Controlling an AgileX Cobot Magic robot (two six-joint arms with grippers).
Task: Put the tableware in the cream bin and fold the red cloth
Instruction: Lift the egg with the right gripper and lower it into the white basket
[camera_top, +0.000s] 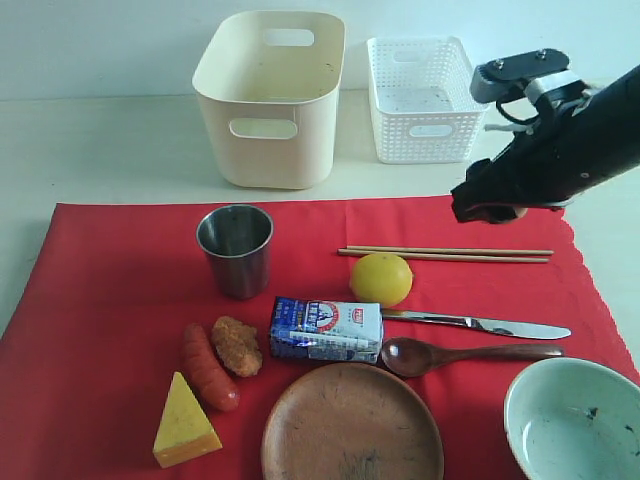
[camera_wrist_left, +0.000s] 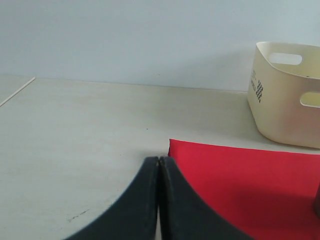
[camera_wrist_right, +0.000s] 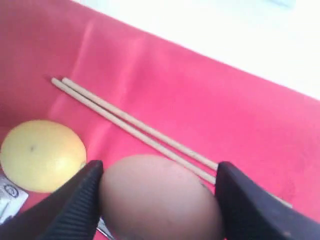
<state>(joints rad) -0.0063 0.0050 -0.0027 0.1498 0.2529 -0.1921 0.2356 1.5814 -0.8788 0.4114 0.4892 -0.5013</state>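
Exterior view. The right gripper (camera_top: 490, 208) hangs over the far right part of the red cloth (camera_top: 110, 300); whether the jaws are closed, and on what, I cannot tell here. The pair of wooden chopsticks (camera_top: 445, 253) lies just at its 6 o'clock, long axis running 9 to 3. The cream bin (camera_top: 268, 150), smooth plastic with rounded corners, stands off the cloth at about 10 o'clock from the gripper. The white lattice basket (camera_top: 420, 100) is nearer, at 11. Steel cup (camera_top: 236, 250), metal knife (camera_top: 480, 324), dark wooden spoon (camera_top: 460, 353), round wooden plate (camera_top: 350, 425) and pale bowl (camera_top: 575, 420) all sit on the cloth, none in the bin. The right arm is nearest the chopsticks; the left arm is out of view.

Left wrist view. The left gripper (camera_wrist_left: 158, 162) has its jaws pressed together and empty, over bare tabletop beside a cloth corner.

Right wrist view. The jaws are clamped on a smooth brown egg (camera_wrist_right: 160, 195), ribbed black pads (camera_wrist_right: 82, 200) touching both sides. The chopsticks lie parallel on the cloth beyond it, with a matte yellow lemon (camera_wrist_right: 42, 155) alongside. Judgement: the egg must be set down before any tableware is picked up.
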